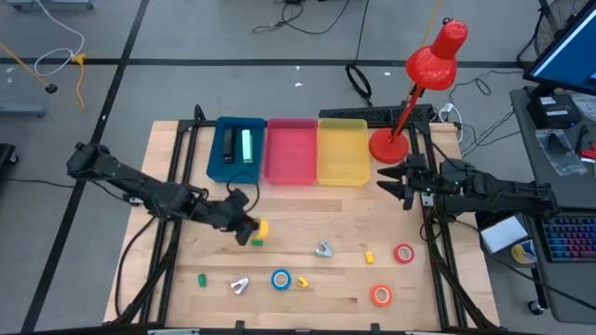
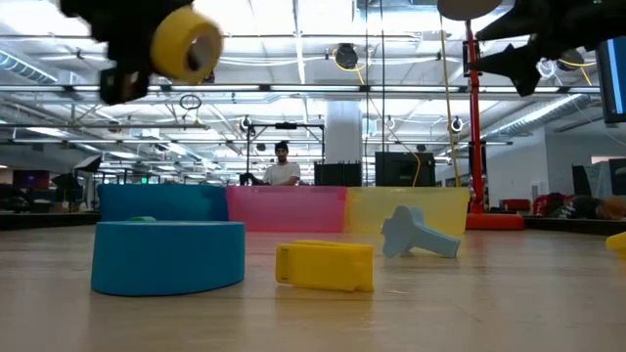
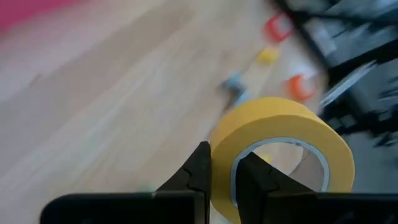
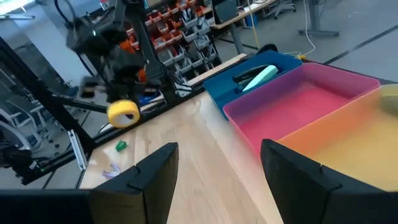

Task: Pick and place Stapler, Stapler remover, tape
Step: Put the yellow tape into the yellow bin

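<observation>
Robotics lab — parts shelving [image 4: 180, 43], cables [image 1: 307, 14]

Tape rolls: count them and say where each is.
4: yellow roll in the left gripper; blue roll near the front; two orange-red rolls front right. Others may be hidden.

Both arms matte black, jointed tubular links; left claw [image 1: 244, 226] and right claw [image 1: 399, 181] have flat black fingers.
</observation>
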